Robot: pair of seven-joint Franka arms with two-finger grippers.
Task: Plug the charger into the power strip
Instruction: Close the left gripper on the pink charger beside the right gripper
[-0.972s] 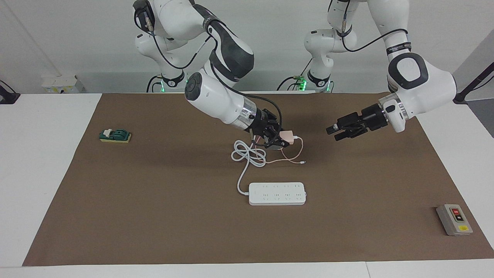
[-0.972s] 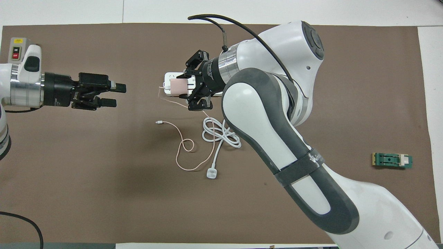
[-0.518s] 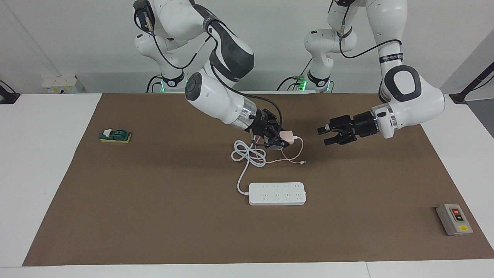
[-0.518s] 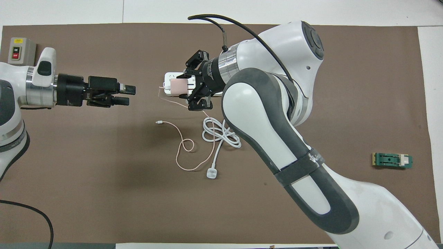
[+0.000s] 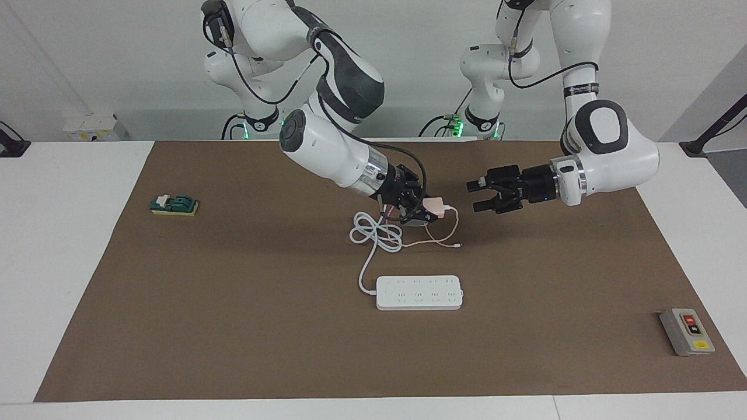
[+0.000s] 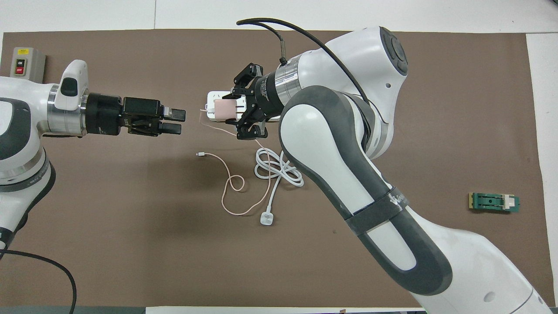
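Observation:
My right gripper point(image 5: 428, 210) is shut on the pale-pink charger point(image 5: 435, 206) and holds it in the air above the mat, over the coiled cord. In the overhead view the gripper point(image 6: 236, 111) and charger point(image 6: 222, 110) cover most of the power strip point(image 6: 212, 97). The thin pink cable point(image 5: 444, 240) hangs to the mat and loops there point(image 6: 231, 183). The white power strip point(image 5: 419, 292) lies flat, farther from the robots than the charger. My left gripper point(image 5: 480, 196) is open and empty in the air beside the charger, a short gap away; it also shows in the overhead view point(image 6: 176, 121).
The strip's thick white cord point(image 5: 376, 233) lies coiled under the right gripper, and its white plug point(image 6: 266, 218) lies nearer the robots. A grey button box point(image 5: 687, 331) sits toward the left arm's end. A green block point(image 5: 174, 205) sits toward the right arm's end.
My left gripper has moved sideways toward the charger, closing most of the gap. The right arm and the charger have not moved.

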